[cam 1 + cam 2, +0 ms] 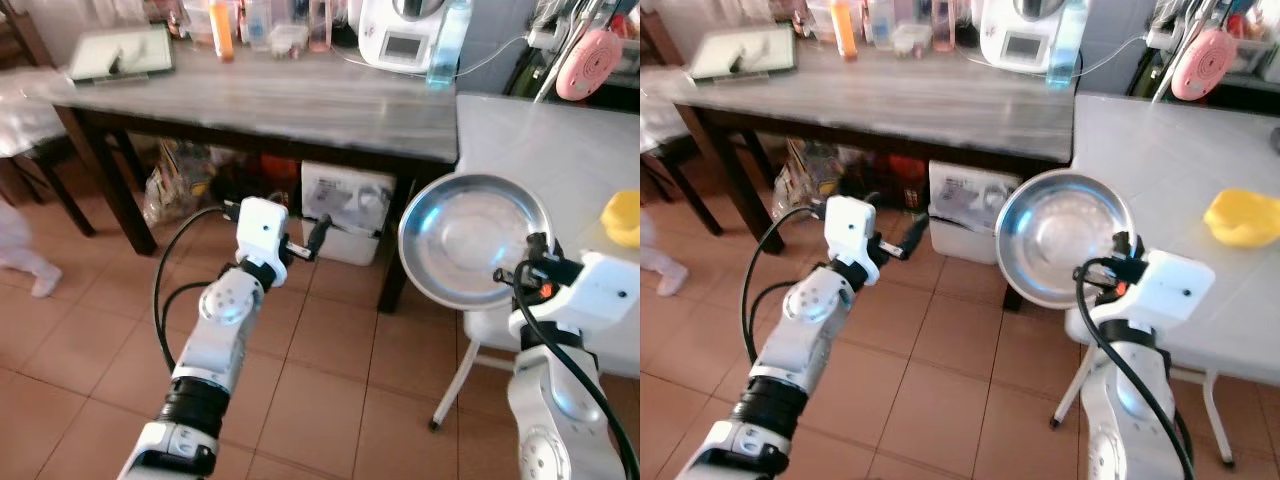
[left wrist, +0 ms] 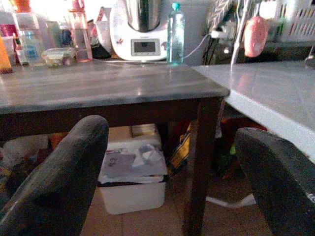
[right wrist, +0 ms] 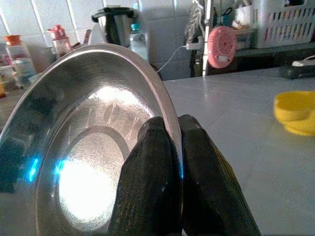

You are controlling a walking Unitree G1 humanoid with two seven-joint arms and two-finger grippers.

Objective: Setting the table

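The right gripper [image 3: 170, 162] pinched the steel bowl [image 1: 470, 240] by its rim beside the white table's [image 1: 560, 150] edge — the left gripper [image 1: 318, 238] stood wide open, empty.

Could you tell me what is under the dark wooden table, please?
A white bin with a crumpled liner and plastic bags sit under the wooden table; what lies behind them is in shadow.

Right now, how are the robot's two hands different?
The right tool is shut on the rim of a shiny metal plate, while the left tool is open and holds nothing. The right tool is by the white table; the left tool points under the dark wooden table. Both have black fingers.
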